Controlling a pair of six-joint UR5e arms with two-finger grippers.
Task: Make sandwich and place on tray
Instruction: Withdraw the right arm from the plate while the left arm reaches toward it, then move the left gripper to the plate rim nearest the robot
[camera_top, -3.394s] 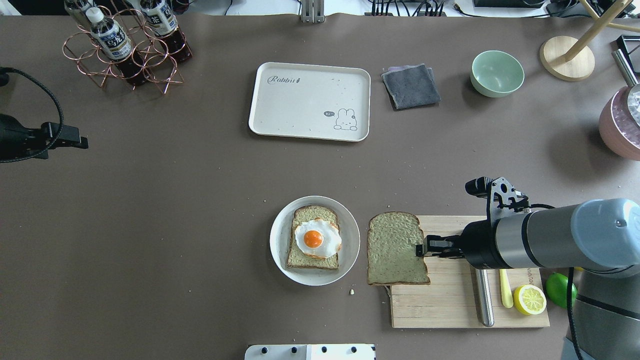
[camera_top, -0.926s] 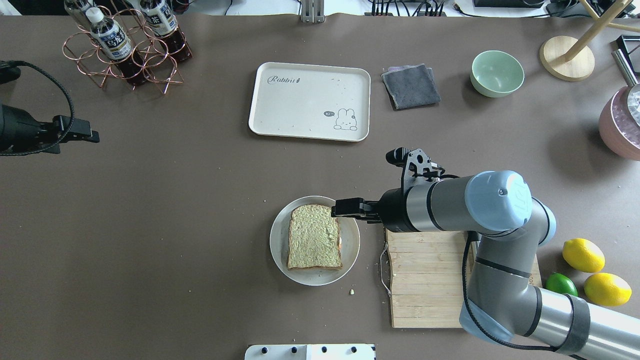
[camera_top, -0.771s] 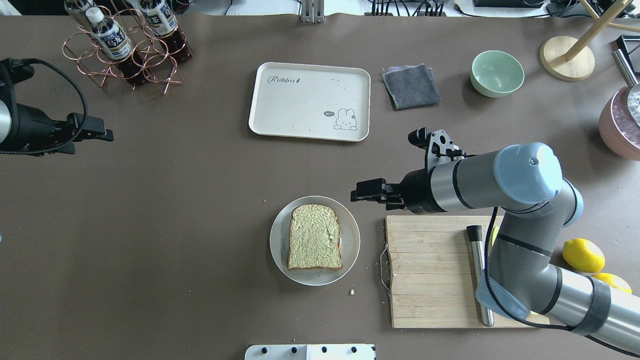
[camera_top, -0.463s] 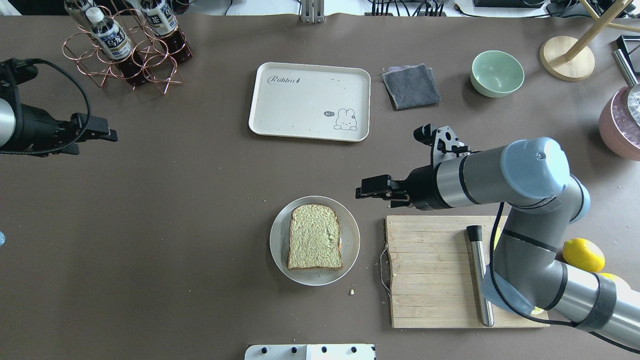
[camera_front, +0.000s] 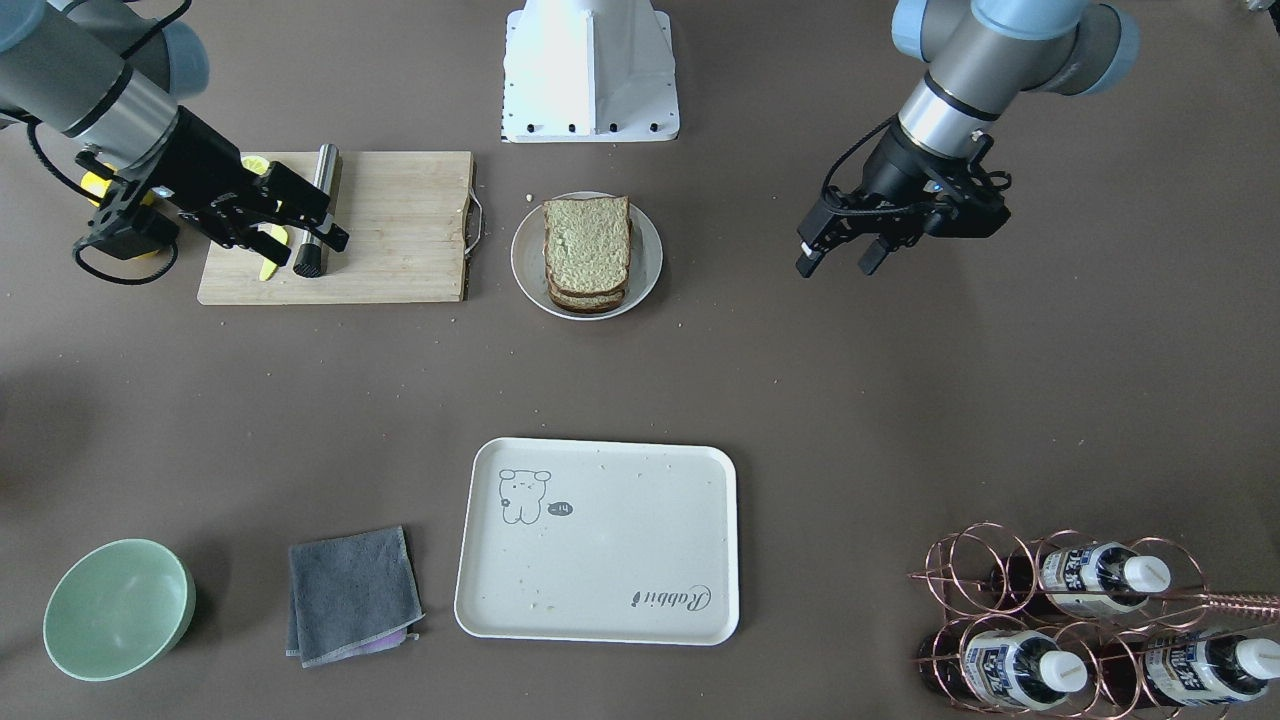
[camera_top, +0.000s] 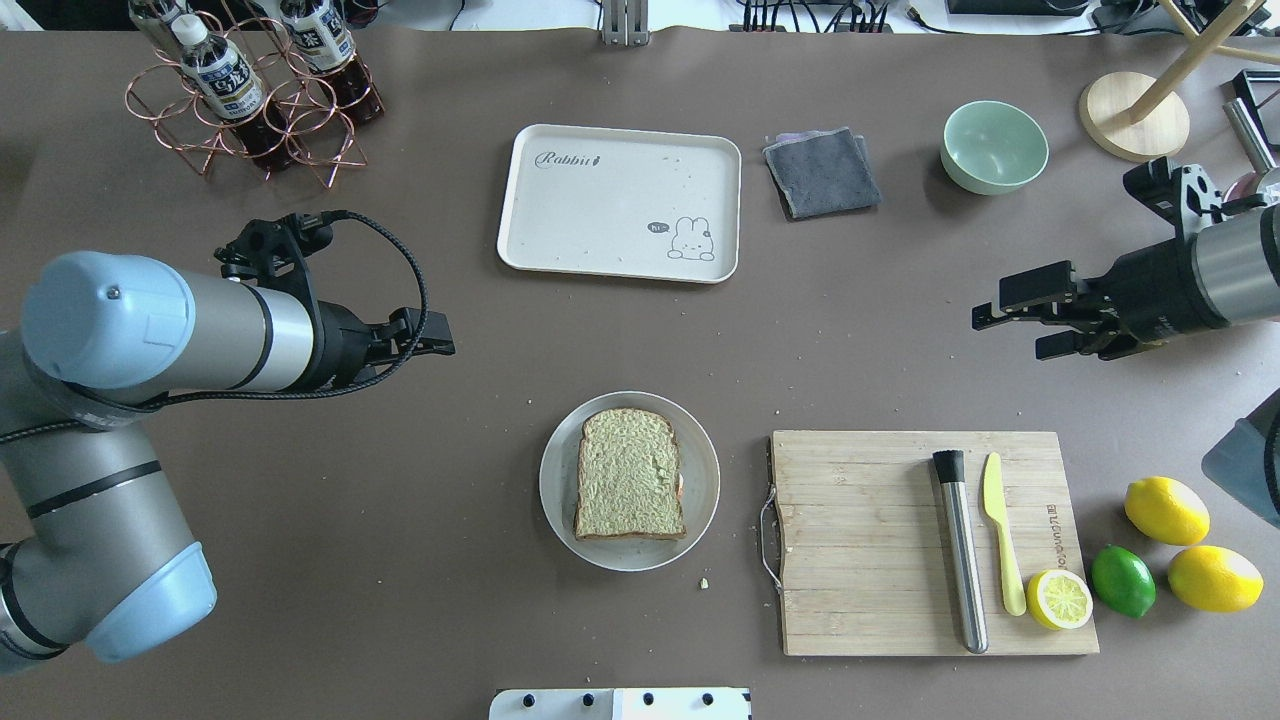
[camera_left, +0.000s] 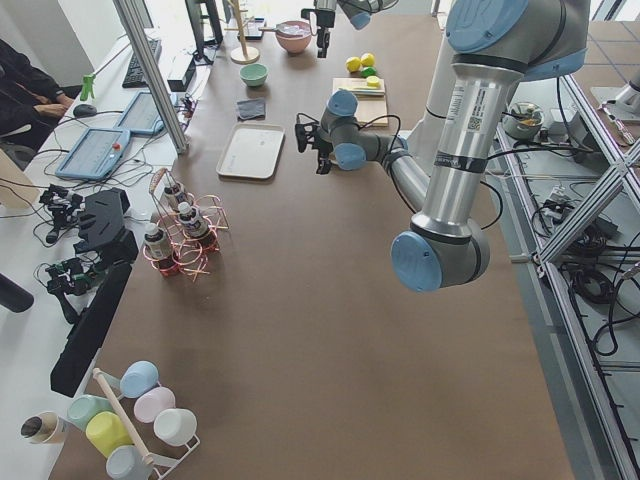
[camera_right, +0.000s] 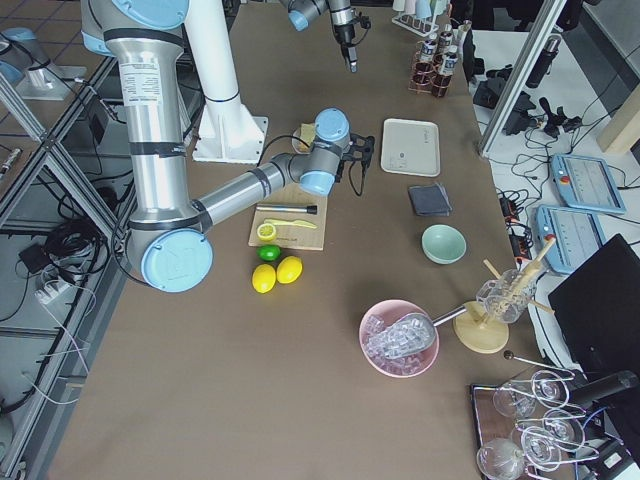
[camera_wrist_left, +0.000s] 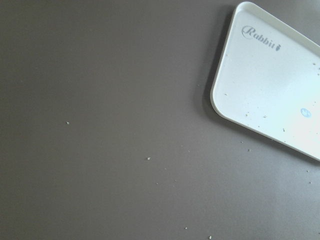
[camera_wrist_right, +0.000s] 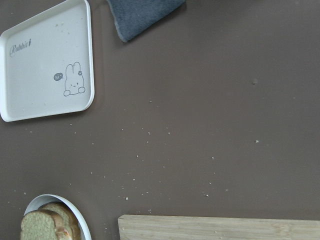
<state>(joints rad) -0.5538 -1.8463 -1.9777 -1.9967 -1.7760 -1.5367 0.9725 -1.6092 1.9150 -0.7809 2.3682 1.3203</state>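
The sandwich (camera_top: 630, 475) lies on a round white plate (camera_top: 555, 500). A top bread slice covers the egg, of which only a sliver shows at the right edge. It also shows in the front view (camera_front: 587, 245) and the right wrist view (camera_wrist_right: 47, 225). The cream tray (camera_top: 600, 215) sits empty farther back, and is also seen in the front view (camera_front: 600, 560) and the left wrist view (camera_wrist_left: 270, 95). My left gripper (camera_top: 438, 345) is open and empty, left of the plate and the tray. My right gripper (camera_top: 1005, 318) is open and empty, far right above the cutting board.
A wooden cutting board (camera_top: 860, 540) right of the plate holds a steel rod (camera_top: 958, 550), a yellow knife (camera_top: 1000, 540) and a lemon half (camera_top: 1060, 598). Lemons and a lime (camera_top: 1165, 510) lie beside it. A grey cloth (camera_top: 822, 172), green bowl (camera_top: 994, 146) and bottle rack (camera_top: 250, 90) stand at the back.
My right gripper let go of the top slice on the egg and has pulled back far to the right, open. My left arm has moved in toward the table's middle.
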